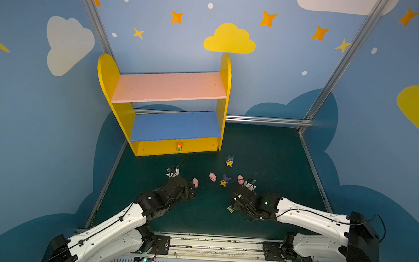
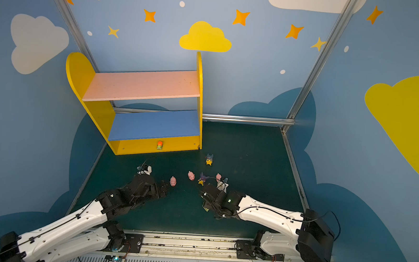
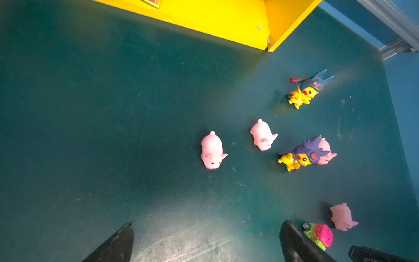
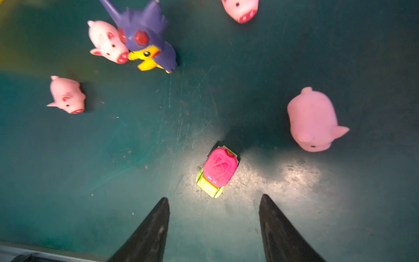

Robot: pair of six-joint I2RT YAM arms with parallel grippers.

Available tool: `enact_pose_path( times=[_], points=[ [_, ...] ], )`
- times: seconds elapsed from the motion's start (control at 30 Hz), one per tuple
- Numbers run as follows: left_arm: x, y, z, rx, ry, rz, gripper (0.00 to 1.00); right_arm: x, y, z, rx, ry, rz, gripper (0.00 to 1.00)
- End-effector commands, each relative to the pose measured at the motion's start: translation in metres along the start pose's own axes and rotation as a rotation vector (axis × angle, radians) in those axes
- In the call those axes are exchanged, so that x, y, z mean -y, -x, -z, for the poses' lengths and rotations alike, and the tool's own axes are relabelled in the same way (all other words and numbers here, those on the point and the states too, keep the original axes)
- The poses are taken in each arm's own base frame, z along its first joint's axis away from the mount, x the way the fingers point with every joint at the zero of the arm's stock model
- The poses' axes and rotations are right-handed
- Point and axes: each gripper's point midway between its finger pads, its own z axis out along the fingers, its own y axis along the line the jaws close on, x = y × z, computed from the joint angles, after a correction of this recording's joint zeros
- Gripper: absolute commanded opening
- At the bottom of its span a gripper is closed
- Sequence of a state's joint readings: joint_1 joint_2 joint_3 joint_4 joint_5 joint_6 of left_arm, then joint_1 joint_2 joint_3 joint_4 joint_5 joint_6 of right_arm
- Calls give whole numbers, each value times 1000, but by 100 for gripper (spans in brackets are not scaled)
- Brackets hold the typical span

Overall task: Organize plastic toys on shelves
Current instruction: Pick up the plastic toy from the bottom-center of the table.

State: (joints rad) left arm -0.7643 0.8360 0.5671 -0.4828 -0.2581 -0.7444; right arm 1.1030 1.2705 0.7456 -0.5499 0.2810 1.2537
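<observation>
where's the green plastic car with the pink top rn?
The green pink-topped car sits on the dark green mat, just ahead of the open right gripper in the right wrist view, untouched; a pink pig is its nearest neighbour.

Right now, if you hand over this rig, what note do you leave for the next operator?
Left gripper: open, empty, above the mat.
Right gripper: open, empty, pink-topped car just ahead of it.
Done: orange-topped car on the yellow base of the shelves.
To do: four pigs, two yellow figures and the pink-topped car, all on the mat.
</observation>
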Motion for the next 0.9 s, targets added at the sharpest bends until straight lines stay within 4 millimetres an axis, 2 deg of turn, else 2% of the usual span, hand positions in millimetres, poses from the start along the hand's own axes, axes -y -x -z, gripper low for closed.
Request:
enact_pose_path(
  times=[0.0,0.23,0.4,0.53,0.87],
  points=[
    [-1,10,4,47,12,-16,100,-1,-2,-11,-21,-5,-39,62],
    [-5,12,4,62,27,-27,100,1,-4,-24,-54,-42,-68,60],
    [-7,13,2,56,37,-30,100,4,-5,-32,-77,-64,-86,52],
    [-10,12,-1,48,39,-25,100,1,-7,-34,-91,-62,-84,46],
    [-19,14,0,46,40,9,100,-4,-14,-44,-132,-71,-82,41]
  ],
)
